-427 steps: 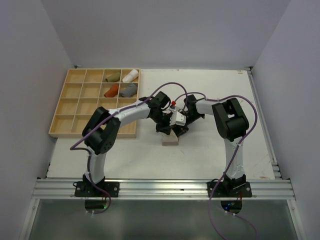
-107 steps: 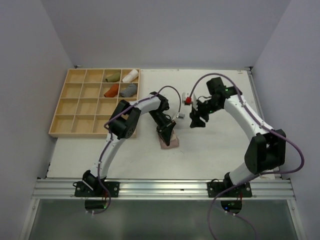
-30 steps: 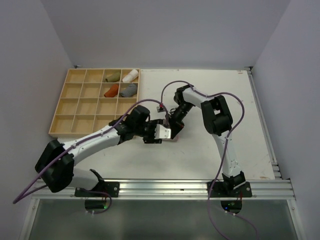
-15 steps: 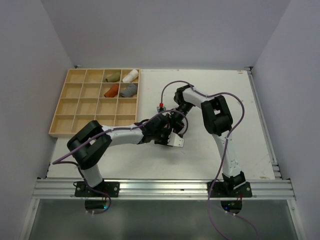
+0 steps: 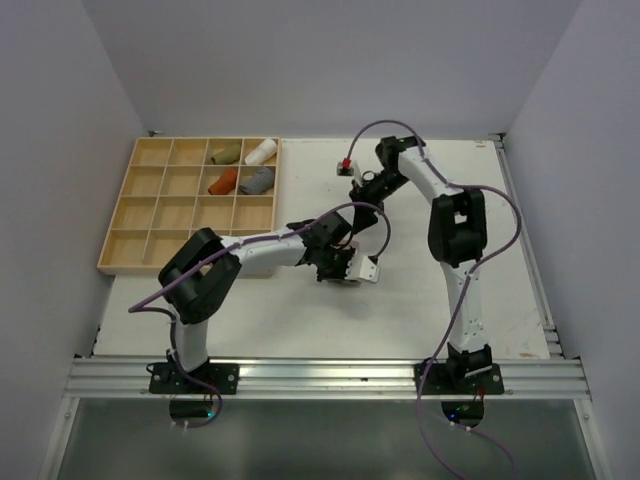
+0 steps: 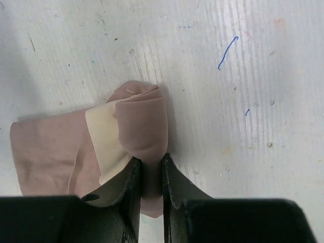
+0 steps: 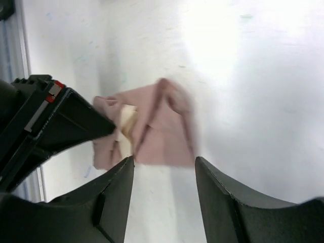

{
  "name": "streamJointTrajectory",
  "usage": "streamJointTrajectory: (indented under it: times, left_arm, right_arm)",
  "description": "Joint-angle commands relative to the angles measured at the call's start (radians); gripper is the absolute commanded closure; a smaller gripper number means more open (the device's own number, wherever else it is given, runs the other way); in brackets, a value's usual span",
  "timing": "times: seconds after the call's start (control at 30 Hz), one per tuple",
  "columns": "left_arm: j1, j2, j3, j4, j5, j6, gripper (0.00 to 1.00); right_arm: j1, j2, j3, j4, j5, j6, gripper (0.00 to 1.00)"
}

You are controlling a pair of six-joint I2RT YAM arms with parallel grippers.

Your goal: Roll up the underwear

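Pink-beige cloth of the pale underwear (image 6: 136,126) half rolled on the white table (image 6: 243,50), nipped at its rolled end between the close-set fingers of the left gripper (image 6: 151,161); flat tail spread toward the left edge of the left wrist view, lower edge cut off behind those fingers; from above, nearly all covered by that left gripper (image 5: 345,268) just below frame centre, only a pale sliver hard to make out; smeared by motion blur in the right wrist view, outline of the pale underwear (image 7: 152,129) soft at mid-frame; right gripper (image 7: 164,164) with jaws parted and nothing between them, held over the table; from above, right gripper (image 5: 368,180) at upper middle of the frame; rust-orange underwear (image 5: 223,181) rolled in a second-row compartment of the wooden tray (image 5: 145,246) at upper left, beside a grey roll (image 5: 258,180), olive roll (image 5: 226,153) and white roll (image 5: 261,151) in the row above; against half a second earlier, right arm swung up and away from the cloth where both grippers had met; left gripper still on the garment.
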Motion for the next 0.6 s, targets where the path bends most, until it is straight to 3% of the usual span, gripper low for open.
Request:
streamJointTrajectory:
  times: [0.0, 0.1, 0.27, 0.37, 0.4, 0.43, 0.57]
  left_arm:
    - [0.022, 0.127, 0.04, -0.28, 0.14, -0.118, 0.91]
    - [0.088, 0.237, 0.15, -0.358, 0.209, -0.191, 0.85]
    - [0.21, 0.47, 0.418, -0.555, 0.299, -0.209, 0.8]
    - [0.247, 0.562, 0.538, -0.633, 0.319, -0.153, 0.76]
    - [0.255, 0.579, 0.56, -0.644, 0.328, -0.127, 0.76]
    - [0.266, 0.614, 0.581, -0.679, 0.344, -0.108, 0.76]
    - [0.275, 0.699, 0.689, -0.796, 0.397, -0.011, 0.76]
  right_arm:
    - [-0.092, -0.167, 0.069, 0.105, 0.054, 0.159, 0.43]
    - [-0.155, -0.268, 0.031, 0.109, 0.068, 0.17, 0.41]
    - [-0.215, -0.5, -0.285, 0.232, 0.181, 0.164, 0.38]
    - [-0.215, -0.64, -0.441, 0.166, 0.154, -0.001, 0.36]
    - [-0.213, -0.672, -0.477, 0.137, 0.125, -0.063, 0.28]
    - [-0.203, -0.704, -0.558, 0.131, 0.102, -0.125, 0.27]
    - [-0.07, -0.873, -0.756, 0.281, 0.118, -0.155, 0.27]
